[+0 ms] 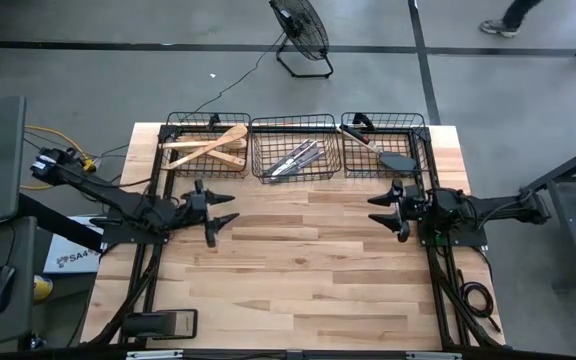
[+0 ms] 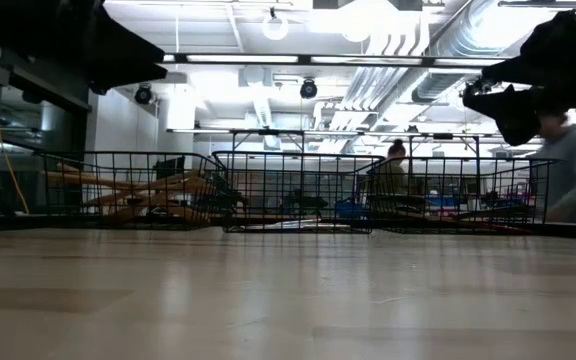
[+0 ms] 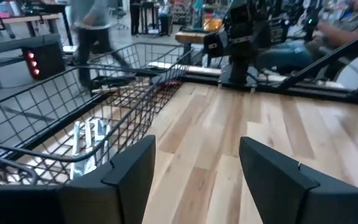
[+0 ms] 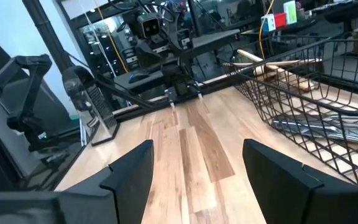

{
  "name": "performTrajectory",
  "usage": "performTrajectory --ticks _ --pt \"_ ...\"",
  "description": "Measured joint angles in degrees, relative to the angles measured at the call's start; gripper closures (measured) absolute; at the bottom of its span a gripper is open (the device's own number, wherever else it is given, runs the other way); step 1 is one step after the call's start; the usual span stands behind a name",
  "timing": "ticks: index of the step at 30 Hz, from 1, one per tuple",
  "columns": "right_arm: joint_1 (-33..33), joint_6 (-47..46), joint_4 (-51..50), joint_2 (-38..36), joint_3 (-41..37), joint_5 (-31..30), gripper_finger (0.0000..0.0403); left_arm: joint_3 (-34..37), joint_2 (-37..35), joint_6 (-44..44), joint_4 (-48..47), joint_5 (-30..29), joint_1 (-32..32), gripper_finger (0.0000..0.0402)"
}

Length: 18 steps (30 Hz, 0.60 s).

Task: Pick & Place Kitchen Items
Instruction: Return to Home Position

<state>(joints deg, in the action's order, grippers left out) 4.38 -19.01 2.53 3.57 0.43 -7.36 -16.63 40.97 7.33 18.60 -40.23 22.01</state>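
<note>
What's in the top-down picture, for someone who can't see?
Three wire baskets line the table's far edge, holding wooden spoons, silver knives and a black turner. The left tool and right tool hover open and empty above the wood.

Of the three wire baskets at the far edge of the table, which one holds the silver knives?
The middle basket: silver knives lie in it. The left basket holds wooden spoons, and the right basket holds a black turner.
</note>
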Motion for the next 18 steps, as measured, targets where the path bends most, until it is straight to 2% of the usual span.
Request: performTrajectory --ticks 13,18 --pt "0.0 -0.6 -0.1 0.2 0.0 0.3 0.0164 6.8 -0.2 -3.4 12.4 -3.1 0.9 0.0174" --pt "0.0 -0.6 -0.1 0.2 -0.1 0.3 0.0164 10.9 -3.3 -4.5 16.4 -0.5 0.9 0.0174"
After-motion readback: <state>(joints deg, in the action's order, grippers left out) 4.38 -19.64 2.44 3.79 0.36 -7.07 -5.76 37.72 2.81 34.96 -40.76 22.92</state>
